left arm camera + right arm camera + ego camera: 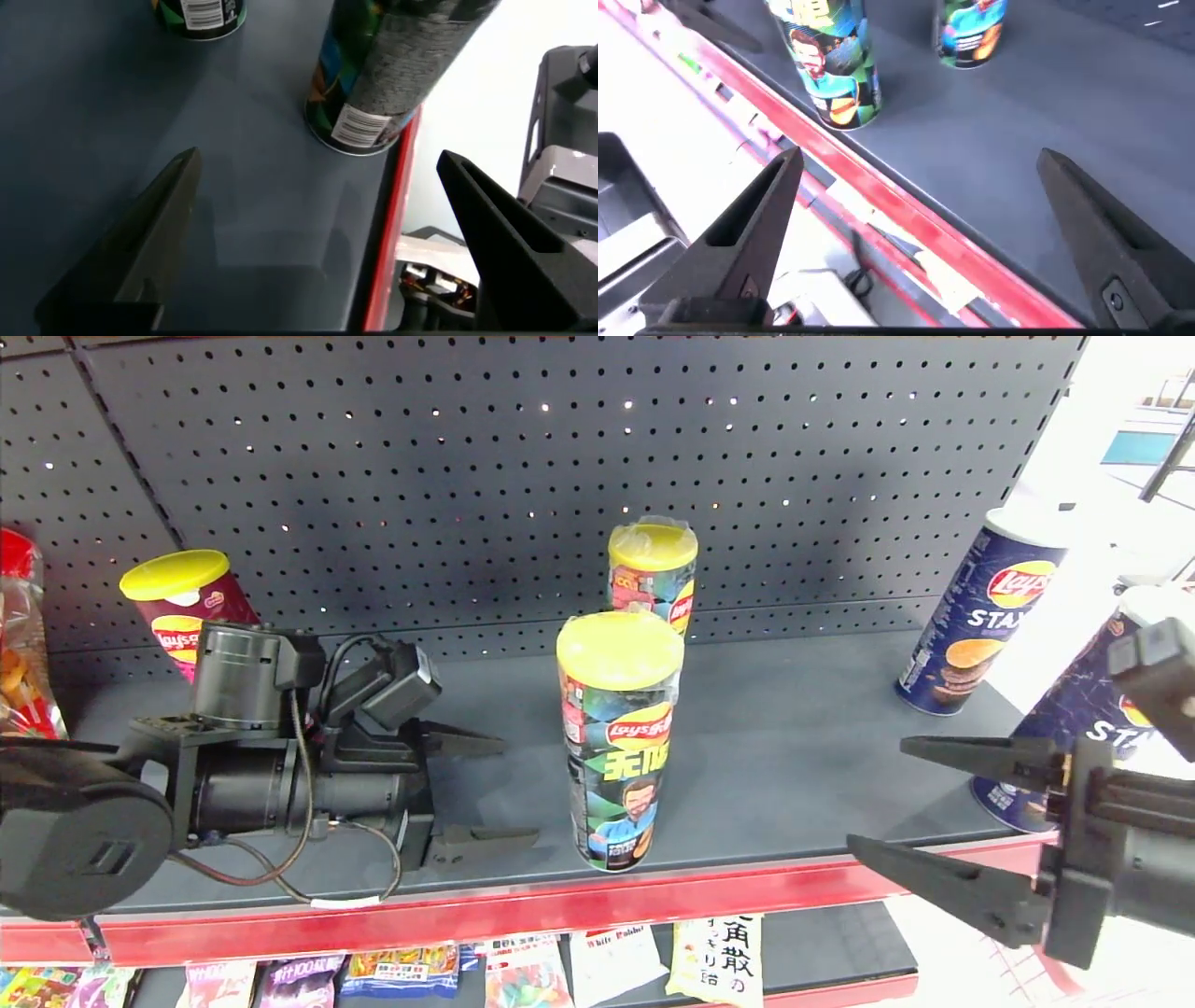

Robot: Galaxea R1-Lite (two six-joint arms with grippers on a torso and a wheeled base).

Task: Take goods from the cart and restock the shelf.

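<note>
1. Right gripper (pixel 878 793): I see it nearest the camera, level with the right end of the red lip (pixel 560 901) of the shelf. Its fingers are spread wide with nothing between them. The right wrist view confirms this gripper (pixel 920 157) is wide apart, with the red lip (pixel 878 201) running across below it.
2. Left gripper (pixel 520 791): it lies low over the shelf deck (pixel 794 747), left of centre. Its fingers are wide apart and empty, pointing toward the front can (pixel 618 747) but apart from it. In the left wrist view, the gripper (pixel 318 159) faces that can (pixel 374 84) with bare deck between them.
3. Snack packets (pixel 560 971): a row on the lower shelf, under the red lip.
4. Front can: upright with a yellow lid, close to the front edge at mid-shelf. It is seen in the right wrist view (pixel 836 61) just behind the lip.
5. Nearer blue can (pixel 1074 709): at the right end, near the front edge, partly hidden behind the right gripper.
6. Farther blue can (pixel 980 607): upright, set deeper on the deck, apart from the nearer one.
7. Rear can (pixel 653 574): upright with a yellow lid, behind the front can near the pegboard (pixel 467 476).
8. Maroon can (pixel 182 607): yellow lid, at the back left, partly hidden by the left arm.
9. Snack bag (pixel 23 635): at the far left edge.
</note>
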